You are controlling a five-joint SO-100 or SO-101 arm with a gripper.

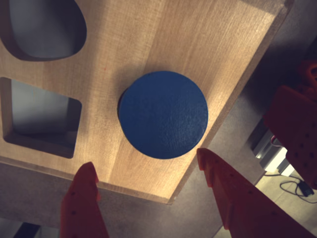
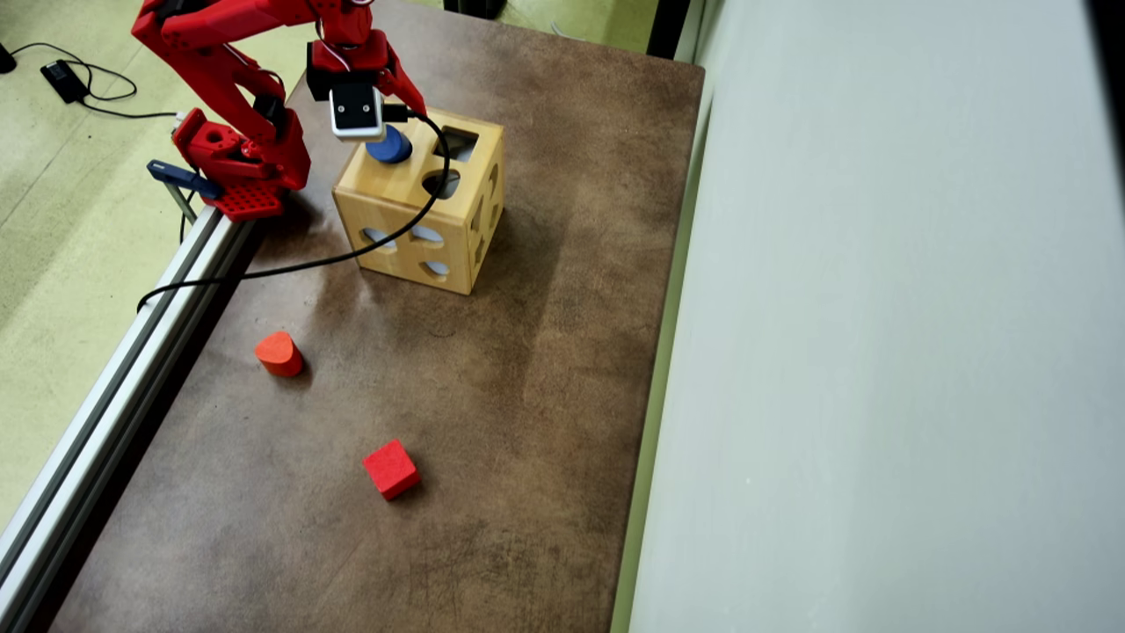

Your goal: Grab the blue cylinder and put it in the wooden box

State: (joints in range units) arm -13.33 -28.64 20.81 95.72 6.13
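The blue cylinder (image 1: 163,114) (image 2: 389,146) stands upright on the top face of the wooden box (image 1: 148,39) (image 2: 395,207), near its corner. A thin dark sliver shows under its left edge; how deep it sits I cannot tell. My gripper (image 1: 146,159) hangs just over it, open. The two red fingers (image 1: 84,198) stand wide apart on either side of the cylinder without touching it. In the overhead view the wrist camera (image 2: 356,112) covers most of the gripper. A square hole (image 1: 42,116) and a rounded hole (image 1: 44,27) lie beside the cylinder.
A red rounded-wedge block (image 2: 279,353) and a red cube (image 2: 391,469) lie on the brown table (image 2: 492,396). An aluminium rail (image 2: 114,378) runs along the left edge, with the arm's base (image 2: 237,171) by the box. A black cable (image 2: 352,253) drapes over the box. A pale wall (image 2: 879,352) borders the right.
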